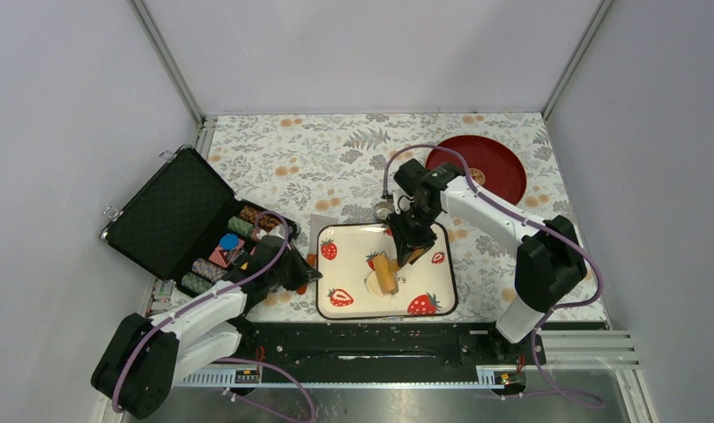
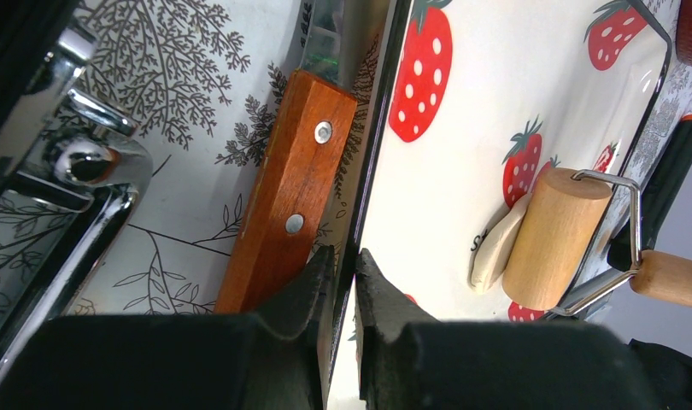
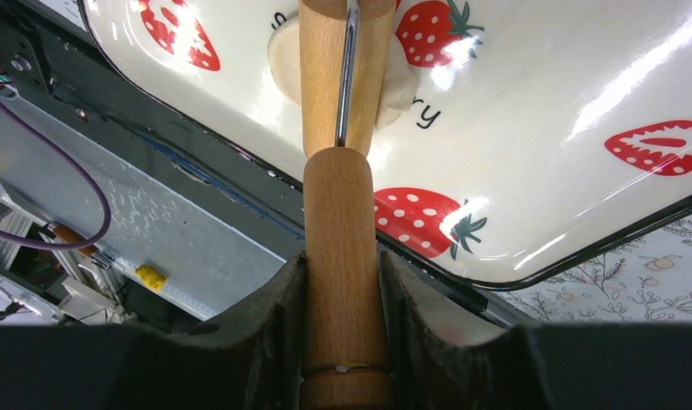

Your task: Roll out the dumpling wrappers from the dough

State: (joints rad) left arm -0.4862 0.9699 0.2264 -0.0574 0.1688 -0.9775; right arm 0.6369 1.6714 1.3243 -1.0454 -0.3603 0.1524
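Dough (image 2: 494, 252) lay under the roller (image 2: 552, 239), ahead of the right gripper (image 3: 341, 265) (clamped on the handle). The left gripper (image 2: 343, 260) pinched the tray (image 2: 462, 171).

On the tray (image 1: 353, 273) at the table's (image 1: 336, 150) near middle, dough (image 1: 372, 282) under the roller (image 1: 386, 273), knife (image 2: 287, 196) just left of the tray, case (image 1: 168, 211) further left, plate (image 1: 503, 159) behind to the right

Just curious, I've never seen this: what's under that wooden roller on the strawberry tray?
A soft pale lump of dough lies under the roller, on the tray. Its edges peek out on both sides; its middle is covered by the roller.
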